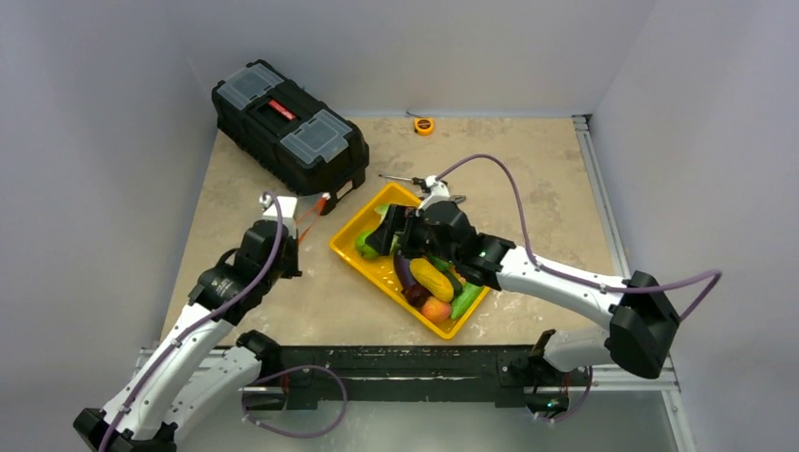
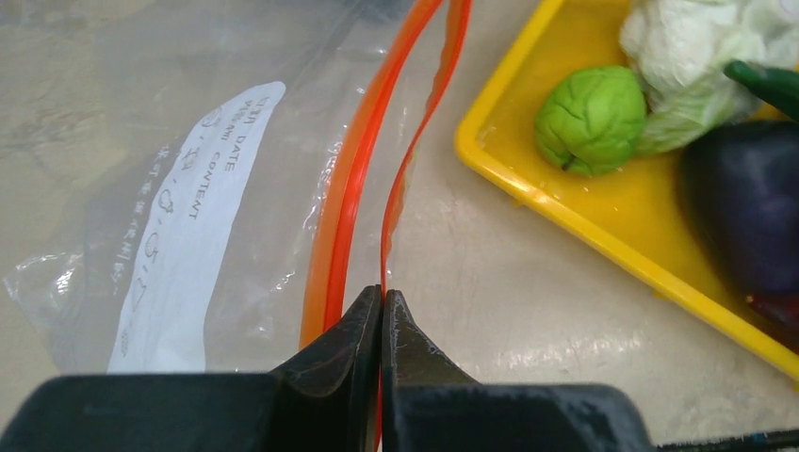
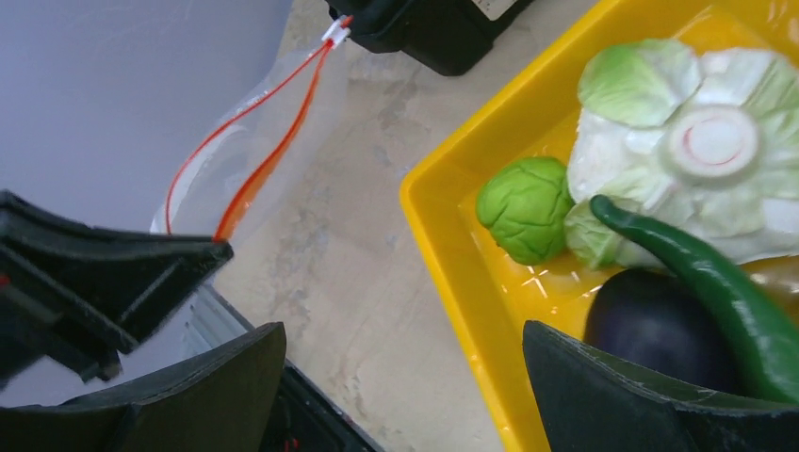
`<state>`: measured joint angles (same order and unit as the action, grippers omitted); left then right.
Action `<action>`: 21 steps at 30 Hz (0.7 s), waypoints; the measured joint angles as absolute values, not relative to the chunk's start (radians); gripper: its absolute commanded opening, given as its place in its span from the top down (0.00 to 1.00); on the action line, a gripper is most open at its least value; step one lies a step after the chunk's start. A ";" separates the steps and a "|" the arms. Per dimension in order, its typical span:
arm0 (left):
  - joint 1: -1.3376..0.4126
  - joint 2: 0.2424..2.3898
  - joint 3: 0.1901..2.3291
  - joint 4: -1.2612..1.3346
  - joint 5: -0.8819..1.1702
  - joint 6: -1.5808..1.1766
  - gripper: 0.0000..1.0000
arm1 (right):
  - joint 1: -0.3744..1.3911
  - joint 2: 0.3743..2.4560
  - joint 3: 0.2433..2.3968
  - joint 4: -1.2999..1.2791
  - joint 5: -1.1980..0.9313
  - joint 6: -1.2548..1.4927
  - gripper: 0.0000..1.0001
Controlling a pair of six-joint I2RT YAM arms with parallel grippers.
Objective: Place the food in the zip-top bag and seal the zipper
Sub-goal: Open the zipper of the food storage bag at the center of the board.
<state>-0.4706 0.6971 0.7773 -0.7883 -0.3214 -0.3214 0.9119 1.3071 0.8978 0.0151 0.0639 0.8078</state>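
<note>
The clear zip-top bag point(image 2: 188, 188) lies left of the yellow tray point(image 2: 528, 184), its mouth gaping. My left gripper point(image 2: 382, 303) is shut on one lip of the red-orange zipper point(image 2: 349, 188), which also shows in the top view point(image 1: 316, 212). My right gripper point(image 3: 403, 334) is open and empty above the tray's left rim point(image 3: 452, 245). In the tray lie a green round fruit point(image 3: 523, 207), cabbage point(image 3: 697, 141), purple eggplant point(image 3: 660, 325) and a green cucumber point(image 3: 716, 282). The top view shows yellow squash point(image 1: 432, 279) and an orange peach point(image 1: 435, 309).
A black toolbox point(image 1: 287, 122) stands at the back left, close behind the bag. A screwdriver point(image 1: 400, 179) lies just behind the tray and a yellow tape measure point(image 1: 424, 124) at the back wall. Walls close in the table on three sides.
</note>
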 measured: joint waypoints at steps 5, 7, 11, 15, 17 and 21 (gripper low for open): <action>-0.620 0.694 0.754 -0.770 -0.309 -0.317 1.00 | 0.975 1.440 0.998 0.014 0.117 0.950 0.10; -0.641 0.693 0.754 -0.766 -0.309 -0.316 1.00 | 0.989 1.492 1.047 0.017 0.135 0.994 0.14; -0.651 0.697 0.754 -0.759 -0.310 -0.309 1.00 | 1.000 1.567 1.106 0.033 0.171 1.069 0.34; -0.651 0.715 0.754 -0.752 -0.303 -0.300 1.00 | 1.004 1.645 1.157 0.038 0.206 1.132 0.36; -0.651 0.722 0.754 -0.748 -0.295 -0.295 1.00 | 1.008 1.684 1.182 0.038 0.221 1.149 0.37; -0.651 0.721 0.754 -0.746 -0.287 -0.292 1.00 | 1.021 1.743 1.216 0.046 0.246 1.164 0.41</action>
<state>-0.6514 0.7212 0.7540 -0.7464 -0.2867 -0.2924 1.0210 1.7428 1.2160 0.0463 0.2462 1.1637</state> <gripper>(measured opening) 0.008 0.627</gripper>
